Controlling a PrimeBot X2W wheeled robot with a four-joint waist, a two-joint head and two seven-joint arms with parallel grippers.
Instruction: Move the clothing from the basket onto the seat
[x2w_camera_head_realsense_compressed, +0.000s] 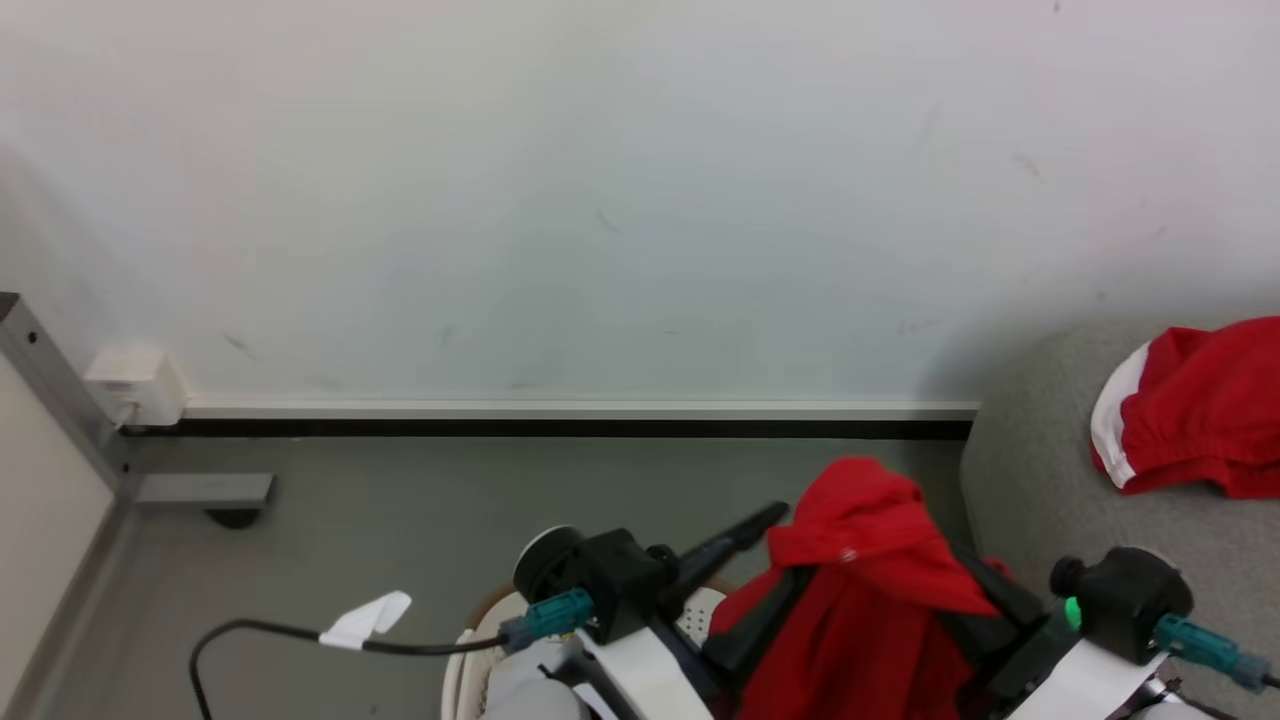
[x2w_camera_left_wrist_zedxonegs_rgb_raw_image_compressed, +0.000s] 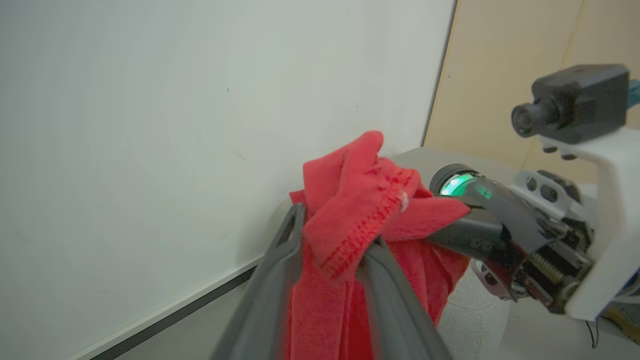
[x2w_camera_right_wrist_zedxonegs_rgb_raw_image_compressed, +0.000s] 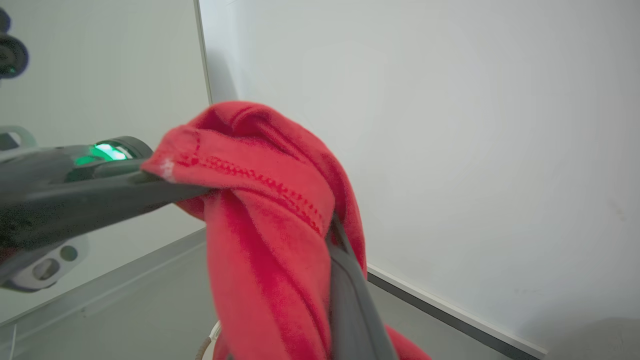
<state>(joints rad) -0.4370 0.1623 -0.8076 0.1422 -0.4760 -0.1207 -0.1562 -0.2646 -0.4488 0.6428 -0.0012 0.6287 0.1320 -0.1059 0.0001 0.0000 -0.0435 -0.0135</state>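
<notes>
A piece of the red clothing (x2w_camera_head_realsense_compressed: 860, 570) hangs in the air between my two grippers, above the cream basket (x2w_camera_head_realsense_compressed: 470, 655) at the bottom edge. My left gripper (x2w_camera_left_wrist_zedxonegs_rgb_raw_image_compressed: 332, 235) has its two grey fingers (x2w_camera_left_wrist_zedxonegs_rgb_raw_image_compressed: 280, 280) slightly parted, with a bunch of the fabric (x2w_camera_left_wrist_zedxonegs_rgb_raw_image_compressed: 350, 210) filling the gap. My right gripper (x2w_camera_left_wrist_zedxonegs_rgb_raw_image_compressed: 445, 220) reaches in from the other side. One of its fingers (x2w_camera_right_wrist_zedxonegs_rgb_raw_image_compressed: 345, 285) presses the cloth (x2w_camera_right_wrist_zedxonegs_rgb_raw_image_compressed: 270, 220), which hides the other. A second red garment with white trim (x2w_camera_head_realsense_compressed: 1190, 410) lies on the grey seat (x2w_camera_head_realsense_compressed: 1040, 500) at the right.
A white wall with a baseboard (x2w_camera_head_realsense_compressed: 560, 418) stands close ahead. A metal partition foot (x2w_camera_head_realsense_compressed: 200, 490) and a white box (x2w_camera_head_realsense_compressed: 135, 385) are at the left. A black cable with a white tag (x2w_camera_head_realsense_compressed: 365, 620) runs over the grey floor. A tan panel (x2w_camera_left_wrist_zedxonegs_rgb_raw_image_compressed: 525, 75) stands behind the seat.
</notes>
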